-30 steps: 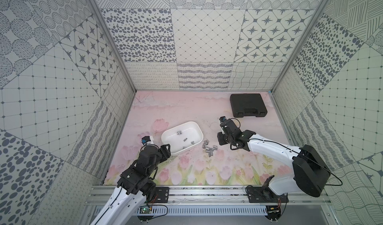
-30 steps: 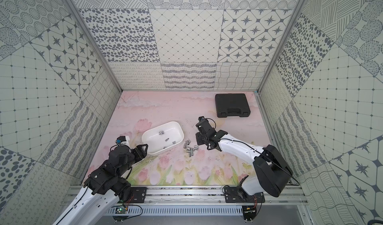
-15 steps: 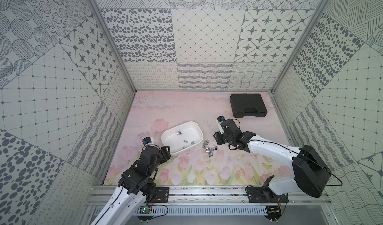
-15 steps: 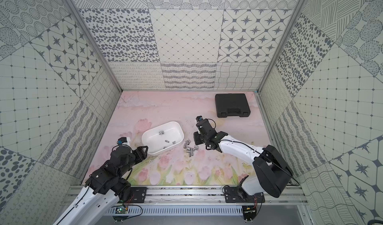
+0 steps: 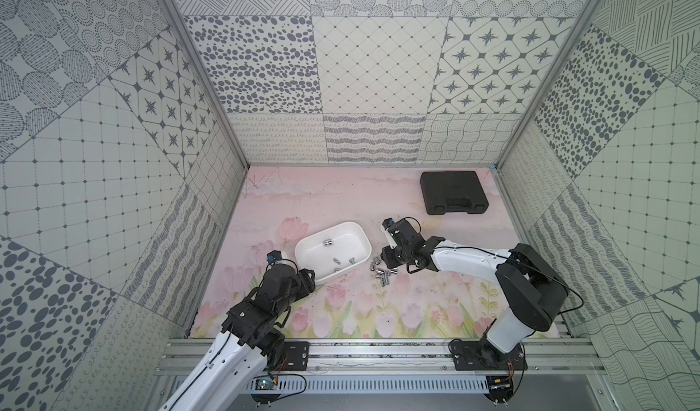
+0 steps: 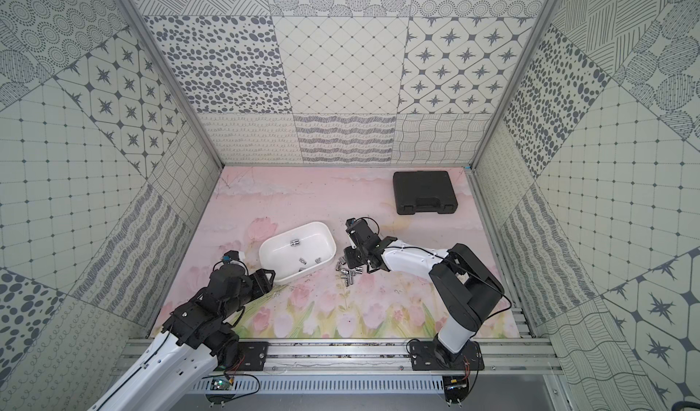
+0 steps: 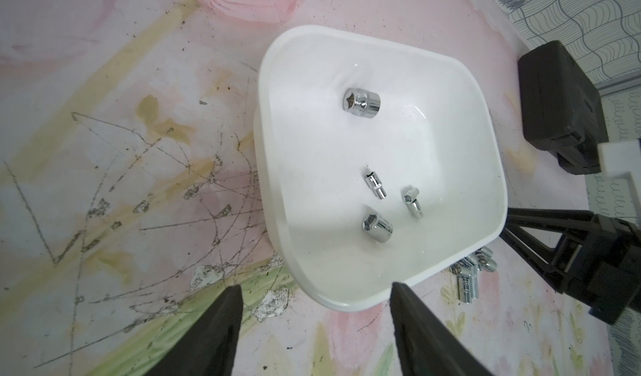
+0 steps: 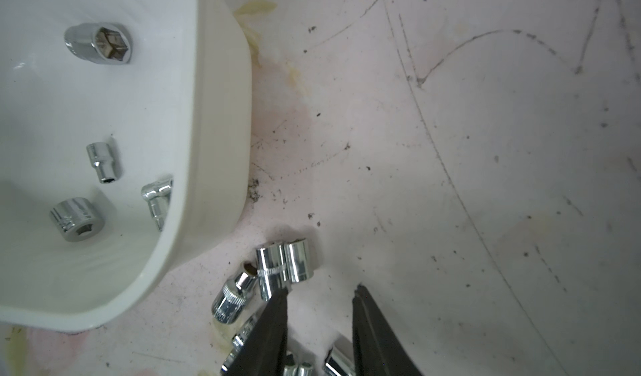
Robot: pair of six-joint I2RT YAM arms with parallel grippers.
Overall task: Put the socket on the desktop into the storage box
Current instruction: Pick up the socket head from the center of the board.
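Four sockets (image 7: 376, 227) in box (image 5: 314, 257); loose sockets (image 5: 382, 274) wait at its 4 o'clock. Left end effector (image 7: 315, 286), right end effector (image 8: 321, 287) gape empty.

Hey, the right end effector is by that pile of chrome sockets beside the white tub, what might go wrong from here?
The small chrome cylindrical sockets lie touching in a cluster, so the right end effector may pinch two or scatter them. The white plastic storage box sits close beside; a finger could nudge it.
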